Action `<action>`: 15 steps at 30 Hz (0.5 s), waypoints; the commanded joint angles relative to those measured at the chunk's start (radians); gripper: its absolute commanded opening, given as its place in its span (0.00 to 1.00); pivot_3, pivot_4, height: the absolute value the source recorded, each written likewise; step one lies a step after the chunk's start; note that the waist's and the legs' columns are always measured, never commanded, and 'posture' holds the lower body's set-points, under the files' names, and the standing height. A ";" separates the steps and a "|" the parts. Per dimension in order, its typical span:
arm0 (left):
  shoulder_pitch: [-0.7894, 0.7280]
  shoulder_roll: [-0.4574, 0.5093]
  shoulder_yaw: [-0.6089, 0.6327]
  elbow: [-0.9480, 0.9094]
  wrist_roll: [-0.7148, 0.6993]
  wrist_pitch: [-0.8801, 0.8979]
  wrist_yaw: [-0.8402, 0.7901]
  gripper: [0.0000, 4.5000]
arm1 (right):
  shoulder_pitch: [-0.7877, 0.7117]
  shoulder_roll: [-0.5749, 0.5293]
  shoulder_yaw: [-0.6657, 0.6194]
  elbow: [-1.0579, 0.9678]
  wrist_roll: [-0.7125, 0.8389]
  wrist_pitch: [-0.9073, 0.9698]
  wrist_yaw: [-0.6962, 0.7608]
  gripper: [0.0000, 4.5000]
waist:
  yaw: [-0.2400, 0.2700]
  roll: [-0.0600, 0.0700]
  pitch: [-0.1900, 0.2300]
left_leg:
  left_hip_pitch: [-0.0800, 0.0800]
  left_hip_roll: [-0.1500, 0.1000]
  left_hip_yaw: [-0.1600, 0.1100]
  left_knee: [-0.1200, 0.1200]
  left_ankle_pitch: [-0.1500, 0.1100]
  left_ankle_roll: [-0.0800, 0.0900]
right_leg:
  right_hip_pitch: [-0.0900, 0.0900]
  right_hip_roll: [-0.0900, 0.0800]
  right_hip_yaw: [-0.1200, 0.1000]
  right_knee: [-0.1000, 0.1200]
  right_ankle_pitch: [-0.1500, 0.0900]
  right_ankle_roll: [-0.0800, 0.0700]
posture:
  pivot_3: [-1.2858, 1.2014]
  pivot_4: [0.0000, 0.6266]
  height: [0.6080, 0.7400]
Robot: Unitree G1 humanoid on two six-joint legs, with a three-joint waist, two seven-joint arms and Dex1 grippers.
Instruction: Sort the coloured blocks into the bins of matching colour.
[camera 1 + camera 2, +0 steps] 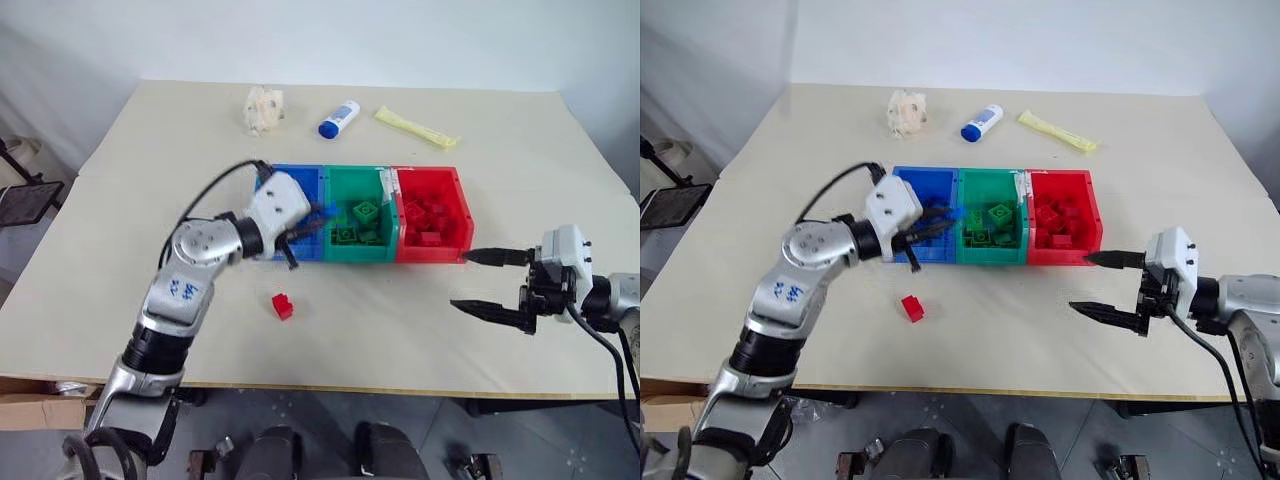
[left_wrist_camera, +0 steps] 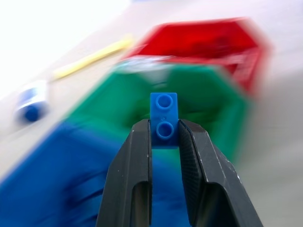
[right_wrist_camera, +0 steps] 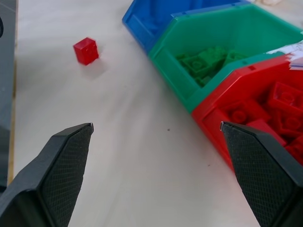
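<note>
Three joined bins stand mid-table: blue bin [image 1: 296, 182], green bin [image 1: 345, 187] holding green blocks [image 1: 362, 212], red bin [image 1: 445, 190] holding red blocks [image 1: 430, 215]. My left gripper [image 1: 318, 215] hangs over the blue bin near its edge with the green one, shut on a small blue block [image 2: 164, 119] pinched between its fingers. A loose red block [image 1: 283, 305] lies on the table in front of the blue bin. To the right of the red bin, my right gripper [image 1: 487, 282] hovers wide open with nothing in it.
At the back of the table lie a crumpled beige object [image 1: 264, 108], a white bottle with a blue cap [image 1: 339, 118] and a yellow packet [image 1: 416, 127]. The table's front edge runs close below the red block.
</note>
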 commanded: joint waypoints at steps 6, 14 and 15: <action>-0.030 0.024 0.038 0.063 0.030 -0.004 0.048 0.52 | -0.040 0.010 -0.023 0.017 0.008 -0.019 0.001 1.00 | 0.000 0.000 0.000 | 0.000 -0.001 0.000 0.000 0.000 0.000 | 0.000 0.000 0.000 0.000 0.000 0.000 | 0.52 0.24 1.00; 0.080 0.114 0.111 -0.011 -0.179 -0.116 -0.239 0.99 | -0.057 0.016 -0.008 0.042 -0.001 -0.027 0.014 1.00 | -0.003 0.000 0.000 | 0.000 0.000 0.000 0.000 0.000 0.000 | -0.001 -0.001 0.000 0.000 0.000 0.000 | 0.52 0.24 1.00; 0.116 0.141 0.126 -0.038 -0.224 -0.118 -0.303 0.99 | -0.060 0.017 -0.005 0.047 -0.003 -0.028 0.017 1.00 | -0.007 0.000 0.000 | 0.000 0.000 0.000 0.000 0.000 0.000 | -0.001 -0.001 0.000 0.000 0.000 0.000 | 0.52 0.24 1.00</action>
